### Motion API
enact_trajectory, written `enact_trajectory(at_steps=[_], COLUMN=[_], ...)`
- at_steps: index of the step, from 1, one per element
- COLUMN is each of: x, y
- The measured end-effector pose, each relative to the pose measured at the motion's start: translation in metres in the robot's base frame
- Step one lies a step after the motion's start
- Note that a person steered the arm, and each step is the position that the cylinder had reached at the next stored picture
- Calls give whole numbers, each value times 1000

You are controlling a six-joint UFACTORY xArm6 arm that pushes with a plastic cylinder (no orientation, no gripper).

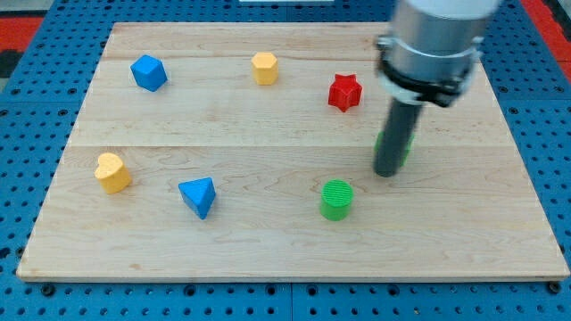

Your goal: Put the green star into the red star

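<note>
The red star (344, 92) lies on the wooden board (268, 241) toward the view's upper right. A green block, likely the green star (407, 150), is mostly hidden behind my rod, with only green slivers showing at its sides. My tip (387, 172) rests on the board right at that green block's lower left side, below and to the right of the red star. The arm's grey body (437, 40) hangs over the view's top right.
A green cylinder (336, 199) stands to the lower left of my tip. A blue triangle block (198, 196) and a yellow block (112, 172) lie at the left. A blue cube (148, 72) and a yellow hexagon (264, 68) lie near the top.
</note>
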State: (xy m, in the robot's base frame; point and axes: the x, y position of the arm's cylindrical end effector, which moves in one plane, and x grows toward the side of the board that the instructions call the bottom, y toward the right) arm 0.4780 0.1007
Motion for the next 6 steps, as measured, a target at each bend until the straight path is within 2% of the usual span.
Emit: enact_trajectory(at_steps=[1, 2, 3, 4, 5, 6], x=[-28, -39, -16, -18, -50, -66], y=[19, 52, 69, 124, 121, 90])
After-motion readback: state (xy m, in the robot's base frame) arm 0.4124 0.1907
